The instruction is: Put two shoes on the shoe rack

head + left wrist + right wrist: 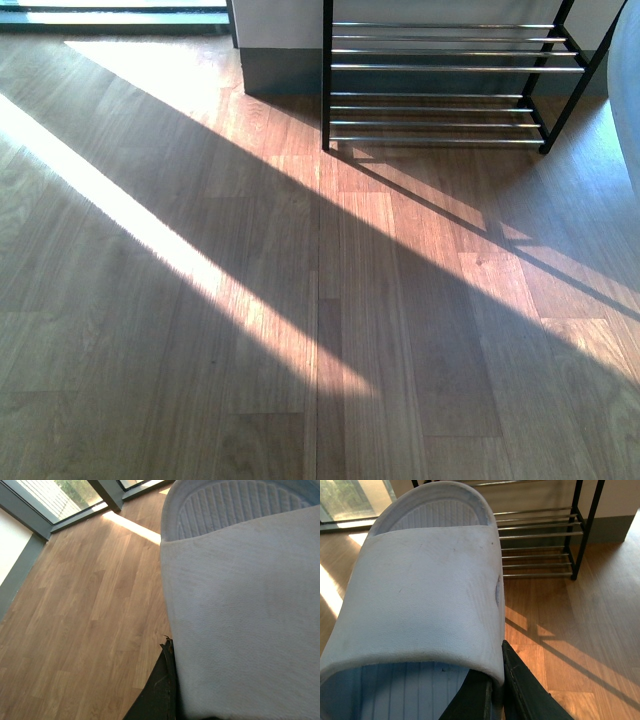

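Note:
The shoe rack (440, 68) stands against the far wall, right of centre, its chrome rods bare. It also shows in the right wrist view (540, 530), ahead of the sandal. My left gripper (172, 680) is shut on a pale blue slide sandal (245, 605) that fills its view; one black finger (157, 690) shows beside the strap. My right gripper (495, 690) is shut on the other pale blue slide sandal (425, 590), pinching the strap's side edge between its black fingers (525, 690). Neither arm shows in the front view. No grey sneakers are in view.
Wooden floor (250, 330) with sunlit stripes lies before the rack. A grey skirting and wall corner (270, 70) stand left of the rack. A pale rounded object (628, 90) is at the right edge. Floor-level windows (55, 500) show in the left wrist view.

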You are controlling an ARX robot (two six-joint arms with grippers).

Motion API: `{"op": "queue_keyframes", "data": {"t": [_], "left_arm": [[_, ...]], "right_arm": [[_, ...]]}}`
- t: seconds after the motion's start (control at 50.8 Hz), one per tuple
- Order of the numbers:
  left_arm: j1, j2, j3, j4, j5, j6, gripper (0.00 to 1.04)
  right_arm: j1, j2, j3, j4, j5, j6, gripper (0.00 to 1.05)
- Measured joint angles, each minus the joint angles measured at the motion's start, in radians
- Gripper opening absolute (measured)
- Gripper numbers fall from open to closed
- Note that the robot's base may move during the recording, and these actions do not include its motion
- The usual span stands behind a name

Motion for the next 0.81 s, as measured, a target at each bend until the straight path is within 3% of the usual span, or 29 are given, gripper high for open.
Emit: {"op": "queue_keyframes", "data": {"t": [0.808], "left_arm": [[0.000, 0.000, 0.000, 0.000, 0.000, -0.002, 0.02]], "right_arm": [[0.000, -0.001, 0.000, 0.000, 0.000, 0.000, 0.01]]}}
